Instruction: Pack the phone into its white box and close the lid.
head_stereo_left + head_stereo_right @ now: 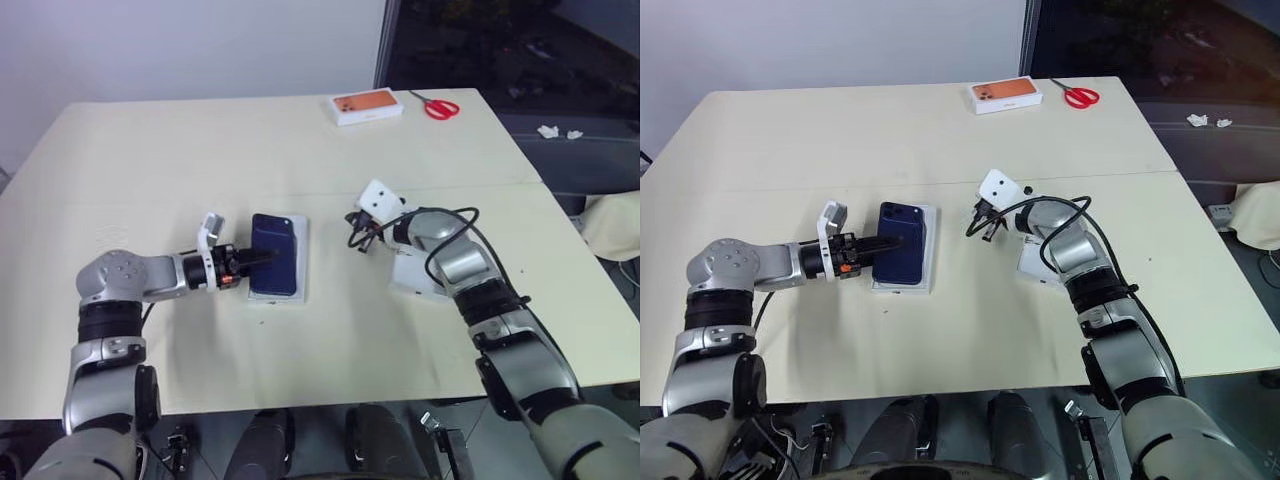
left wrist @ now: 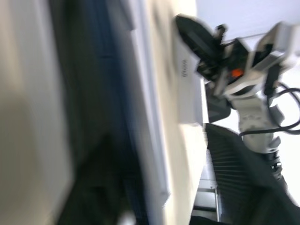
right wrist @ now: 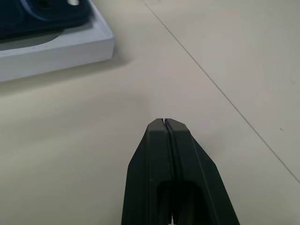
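Navy phone [image 1: 275,254] flat in white box [image 1: 301,262]

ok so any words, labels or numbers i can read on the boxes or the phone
None can be read.
White rectangular lid, lying by the right arm: a small grey mark on its side, too blurred to read.
Orange-topped white box: no text legible.
Dark navy glossy phone in the white cardboard box: no visible lettering.

We are seeing even, soft indoor light on the pale bench [image 1: 300,140], with faint shadows only. We are getting heavy smearing across the left wrist view, while the right pincer [image 3: 166,123] is showing sharp.
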Tool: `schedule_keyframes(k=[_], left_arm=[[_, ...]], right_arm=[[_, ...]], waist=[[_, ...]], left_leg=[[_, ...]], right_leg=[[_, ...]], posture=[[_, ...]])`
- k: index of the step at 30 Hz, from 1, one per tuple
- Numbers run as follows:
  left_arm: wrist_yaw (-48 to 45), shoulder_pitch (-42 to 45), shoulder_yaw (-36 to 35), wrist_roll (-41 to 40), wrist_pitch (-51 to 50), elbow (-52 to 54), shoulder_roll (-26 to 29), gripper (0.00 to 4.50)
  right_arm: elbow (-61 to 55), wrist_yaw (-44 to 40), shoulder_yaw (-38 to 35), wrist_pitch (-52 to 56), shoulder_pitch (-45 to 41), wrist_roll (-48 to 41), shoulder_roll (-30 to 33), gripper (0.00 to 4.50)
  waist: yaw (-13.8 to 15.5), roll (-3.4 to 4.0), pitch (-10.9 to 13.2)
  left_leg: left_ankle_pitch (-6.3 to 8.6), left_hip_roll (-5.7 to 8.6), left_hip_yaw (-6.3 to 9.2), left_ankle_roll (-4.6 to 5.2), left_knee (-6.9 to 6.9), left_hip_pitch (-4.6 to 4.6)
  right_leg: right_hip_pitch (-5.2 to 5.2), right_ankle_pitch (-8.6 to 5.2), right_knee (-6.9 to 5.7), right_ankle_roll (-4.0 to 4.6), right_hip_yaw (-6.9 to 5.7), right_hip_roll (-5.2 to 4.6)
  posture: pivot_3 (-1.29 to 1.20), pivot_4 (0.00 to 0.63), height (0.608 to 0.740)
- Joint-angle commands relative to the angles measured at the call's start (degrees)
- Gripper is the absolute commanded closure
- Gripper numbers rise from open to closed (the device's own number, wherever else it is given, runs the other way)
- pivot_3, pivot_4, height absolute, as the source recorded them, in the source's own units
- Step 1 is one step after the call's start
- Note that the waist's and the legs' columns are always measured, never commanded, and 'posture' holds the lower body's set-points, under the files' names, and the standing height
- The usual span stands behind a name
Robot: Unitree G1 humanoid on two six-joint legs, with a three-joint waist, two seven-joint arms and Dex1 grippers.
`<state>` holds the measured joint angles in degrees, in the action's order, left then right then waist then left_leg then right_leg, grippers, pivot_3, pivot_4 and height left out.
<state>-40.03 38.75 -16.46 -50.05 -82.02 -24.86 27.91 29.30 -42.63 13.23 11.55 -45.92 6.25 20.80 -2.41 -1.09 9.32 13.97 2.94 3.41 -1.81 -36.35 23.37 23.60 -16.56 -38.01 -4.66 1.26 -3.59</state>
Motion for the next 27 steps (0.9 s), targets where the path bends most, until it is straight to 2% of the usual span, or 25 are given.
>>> schedule_keyframes(k=[1, 8, 18, 20, 22, 27], left_arm=[[-0.6, 0.8, -0.5, -0.3, -2.4, 1.1, 1.9, 0.32], [-1.1, 0.7, 0.3, -0.6, -5.8, 5.7, 5.0, 0.32], [-0.2, -1.1, -4.5, -1.4, -8.5, 11.5, 9.2, 0.32], [0.0, -1.4, -6.1, -0.8, -7.0, 12.3, 10.7, 0.32], [-0.1, -3.0, -5.6, 1.4, -1.3, 14.5, 12.3, 0.32], [0.1, -11.3, -0.6, 7.6, 10.6, 20.0, 12.9, 0.32]], right_arm=[[-2.2, 0.5, -0.2, -0.5, -0.5, 0.2, -0.1, 4.50], [-1.1, 0.7, 0.2, -1.1, -1.4, 0.4, -1.4, 4.50], [-0.8, 0.5, 0.9, -1.5, -1.6, 0.4, -2.0, 4.50], [-1.1, 0.3, 1.1, -1.5, -1.3, 0.5, -1.9, 4.50], [-1.4, -0.2, 1.3, -1.5, -0.9, 0.5, -1.6, 4.50], [-4.9, -3.3, 1.6, -0.9, 1.8, -1.2, -1.2, 4.50]], waist=[[-0.2, 0.00, 0.0], [-0.3, 0.00, 0.0], [-0.1, 0.00, 0.0], [-0.1, 0.00, 0.0], [-0.3, 0.01, 0.0], [0.0, 0.03, 0.0]], left_leg=[[0.00, 0.00, 0.00, 0.00, 0.00, -0.01], [-0.01, -0.06, -0.01, -0.01, 0.05, -0.01], [-0.01, -0.03, 0.01, -0.02, 0.03, 0.01], [-0.01, -0.03, 0.00, -0.02, 0.03, 0.01], [-0.01, -0.03, 0.00, -0.02, 0.04, 0.01], [-0.03, -0.05, -0.03, -0.06, 0.10, -0.01]], right_leg=[[0.00, 0.00, 0.00, 0.00, 0.00, 0.00], [0.05, 0.00, -0.02, 0.00, 0.02, 0.05], [0.05, 0.00, -0.02, 0.00, 0.01, 0.03], [0.04, 0.00, -0.02, 0.00, 0.01, 0.03], [0.06, 0.00, -0.02, 0.00, 0.01, 0.03], [0.06, 0.00, 0.02, 0.00, 0.05, 0.02]], posture=[[0.00, 0.150, 0.740], [0.00, 0.150, 0.740], [0.00, 0.150, 0.740], [0.00, 0.150, 0.740], [0.00, 0.150, 0.740], [0.00, 0.150, 0.740]])
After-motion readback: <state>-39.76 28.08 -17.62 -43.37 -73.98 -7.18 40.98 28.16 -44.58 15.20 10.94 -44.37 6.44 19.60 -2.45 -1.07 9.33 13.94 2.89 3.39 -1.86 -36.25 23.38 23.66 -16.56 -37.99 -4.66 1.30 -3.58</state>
